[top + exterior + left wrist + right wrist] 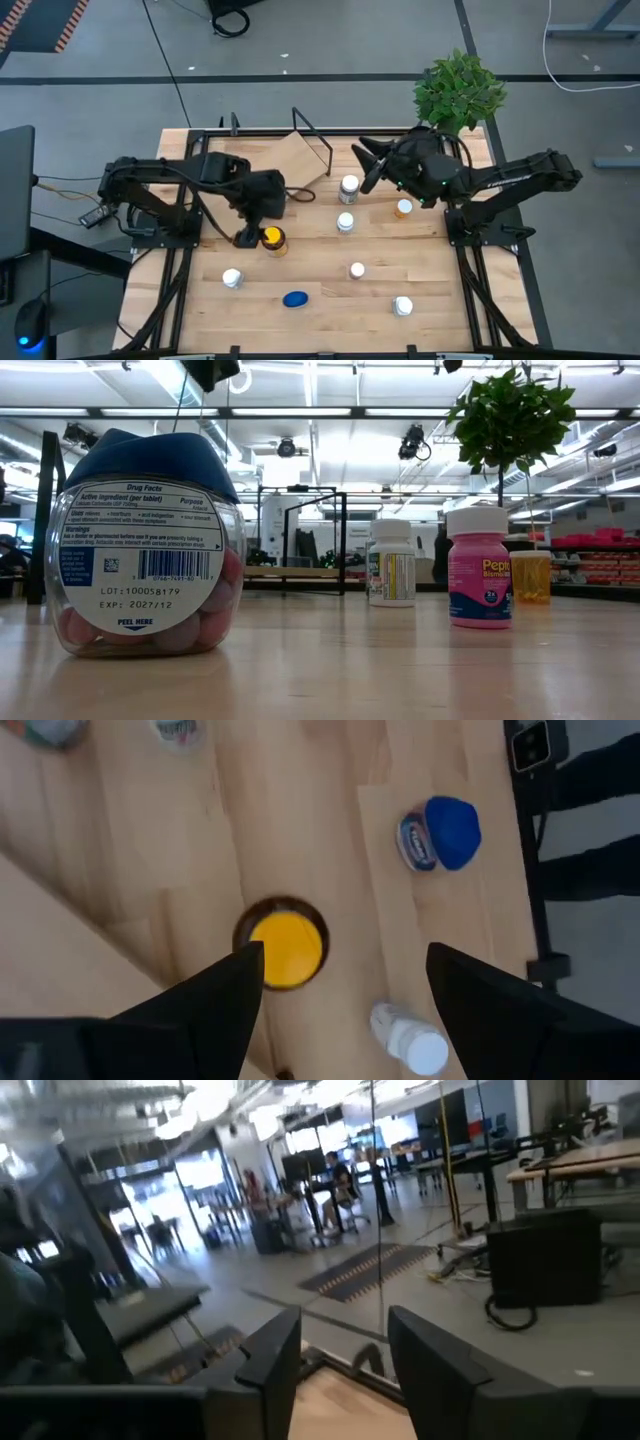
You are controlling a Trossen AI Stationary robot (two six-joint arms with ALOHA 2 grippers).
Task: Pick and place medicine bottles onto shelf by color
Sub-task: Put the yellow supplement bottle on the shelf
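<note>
- Our left hand (246, 238) hangs open beside the yellow-capped bottle (272, 240), left of the bench's centre; we judge the grasp is next, needing a sideways shift.
- Our right hand (365, 160), parted and empty, waits near the shelf (300, 160) at the far edge.

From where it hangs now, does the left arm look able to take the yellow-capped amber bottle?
Probably yes. The left gripper hangs open just above the yellow-capped amber bottle, slightly off to one side, and nothing stands between them; the nearest white bottle lies clear.
</note>
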